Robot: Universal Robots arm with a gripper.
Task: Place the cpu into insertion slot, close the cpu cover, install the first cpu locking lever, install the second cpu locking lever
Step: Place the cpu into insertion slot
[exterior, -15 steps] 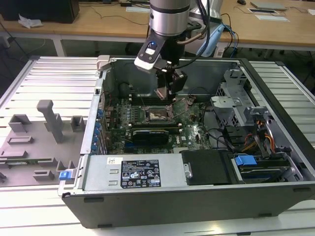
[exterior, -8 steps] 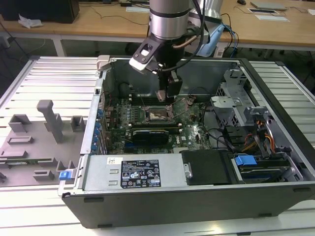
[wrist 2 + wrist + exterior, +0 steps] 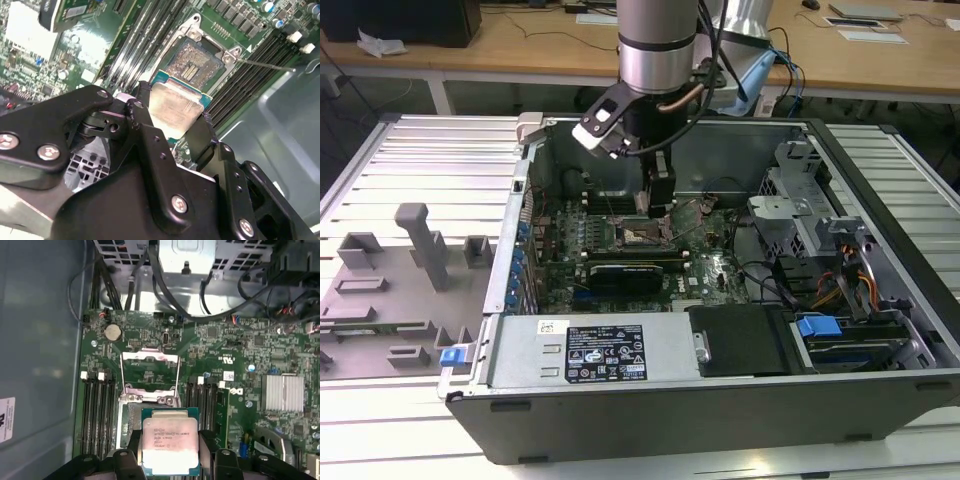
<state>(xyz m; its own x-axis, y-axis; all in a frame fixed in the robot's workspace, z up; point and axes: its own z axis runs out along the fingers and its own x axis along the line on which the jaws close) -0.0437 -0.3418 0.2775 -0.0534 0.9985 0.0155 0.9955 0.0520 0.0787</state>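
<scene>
Currently the claw [image 3: 657,205] hangs inside the open computer case [image 3: 720,425], on an arm [image 3: 655,45] that enters the exterior view at 12 o'clock. In both wrist views its two black fingers [image 3: 207,447] press against opposite edges of the chip [image 3: 170,447], pinching it flat with the silvery metal face toward the cameras. The chip is not seated. In the second wrist view it is held just beside and above the socket [image 3: 192,62], whose pale, shiny centre is exposed. The cover [image 3: 150,356], a thin silvery frame with a cut-out middle, stands flipped open at the far edge of the socket, and a thin lever rod [image 3: 265,65] juts out from one of its corners. Long black memory slots [image 3: 97,415] flank the socket on both sides. Taking the socket as dial centre in the exterior view, the black graphics card [image 3: 625,272] lies at 6 o'clock, with the silvery power supply [image 3: 610,350] beyond it in the same direction. The drive cage [image 3: 800,215] sits at 3 o'clock, and a grey fixture tray [image 3: 380,310] rests outside the case at 9 o'clock.
</scene>
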